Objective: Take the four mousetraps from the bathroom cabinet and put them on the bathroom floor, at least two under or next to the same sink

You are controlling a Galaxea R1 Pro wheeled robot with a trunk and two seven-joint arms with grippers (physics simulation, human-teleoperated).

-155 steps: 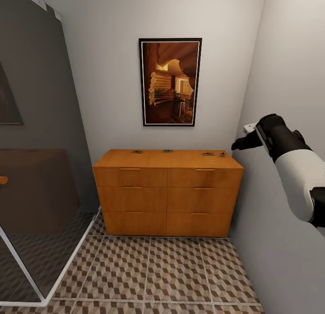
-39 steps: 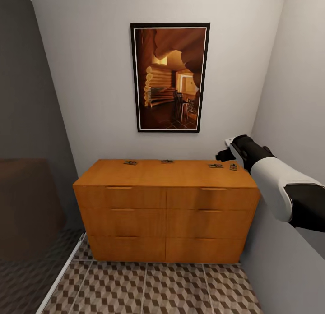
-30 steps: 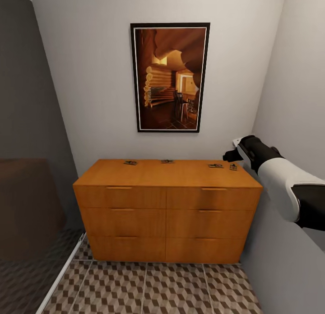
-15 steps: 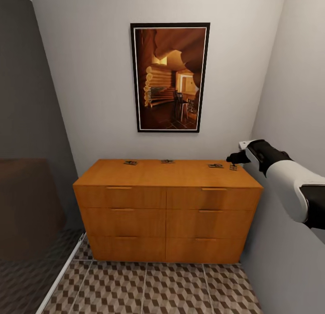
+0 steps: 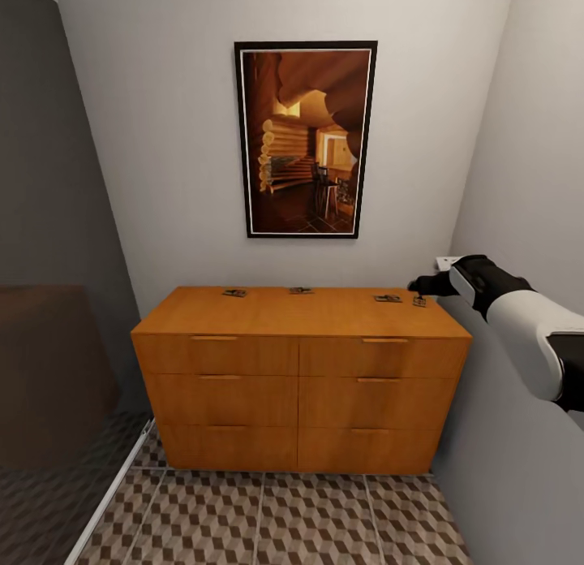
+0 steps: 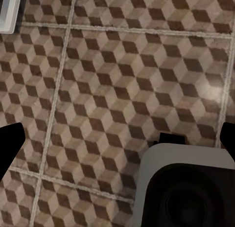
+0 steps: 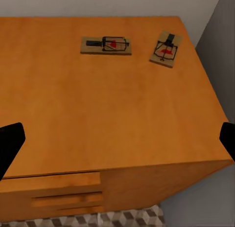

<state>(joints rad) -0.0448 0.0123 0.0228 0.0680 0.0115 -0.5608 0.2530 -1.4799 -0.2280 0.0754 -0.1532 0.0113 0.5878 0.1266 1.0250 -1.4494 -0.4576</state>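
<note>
Tiled bathroom floor (image 5: 324,520) fronts the cabinet (image 5: 300,370); four mousetraps (image 7: 106,45) line its top toward 12 o'clock; right gripper (image 5: 423,286) hovers wide.

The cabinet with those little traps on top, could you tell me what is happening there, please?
The robot faces the cabinet; all four mousetraps lie along the back of its top, none moved to the bathroom floor yet. Its right hand reaches out above the top's right end, near the two rightmost traps, open and holding nothing. The left hand hangs open over the tiles, empty.
</note>
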